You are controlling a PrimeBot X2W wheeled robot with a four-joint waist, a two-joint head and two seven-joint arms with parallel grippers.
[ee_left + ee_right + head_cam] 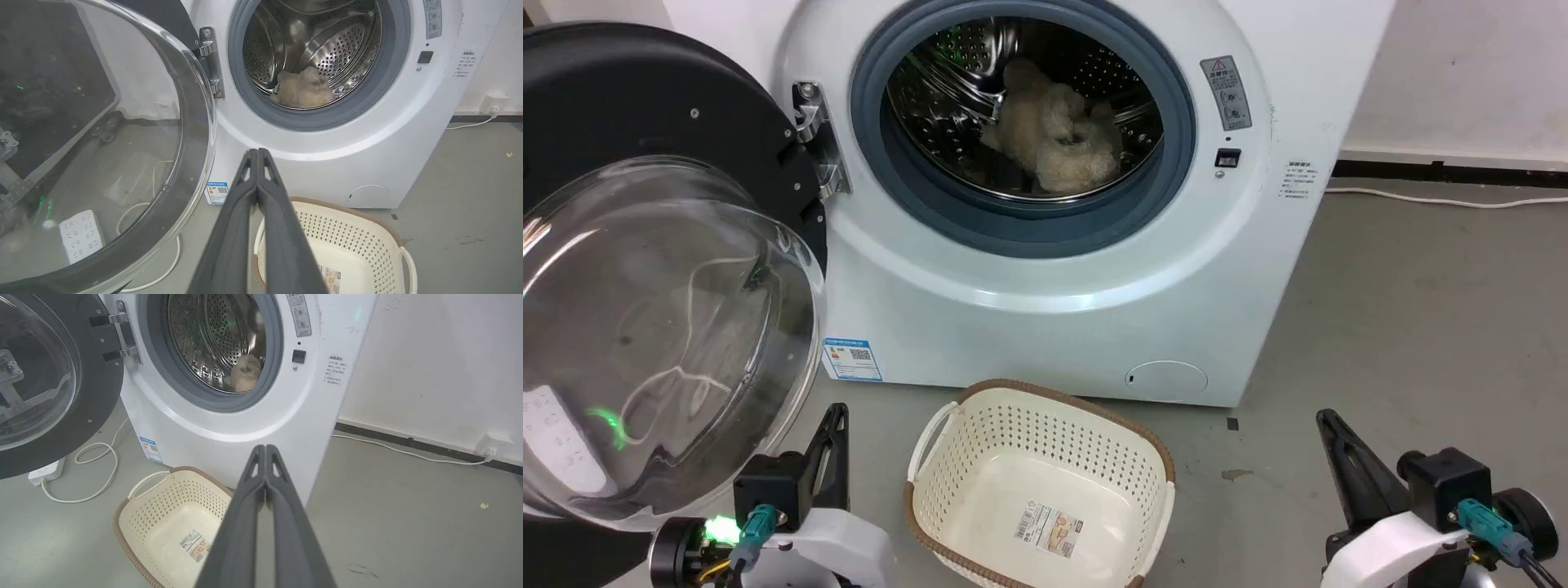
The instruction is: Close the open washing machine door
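The white washing machine stands ahead with its porthole uncovered, and a beige fluffy item lies in the steel drum. The washing machine door hangs wide open on its left hinge, black rim and clear glass bowl facing me. My left gripper is shut with nothing in it, low beside the door's lower right edge. My right gripper is also shut and empty, low at the right, apart from the machine.
A cream perforated basket stands empty on the grey floor in front of the machine, between my grippers. A white power strip and looped cable lie under the open door. Another cable runs along the wall at right.
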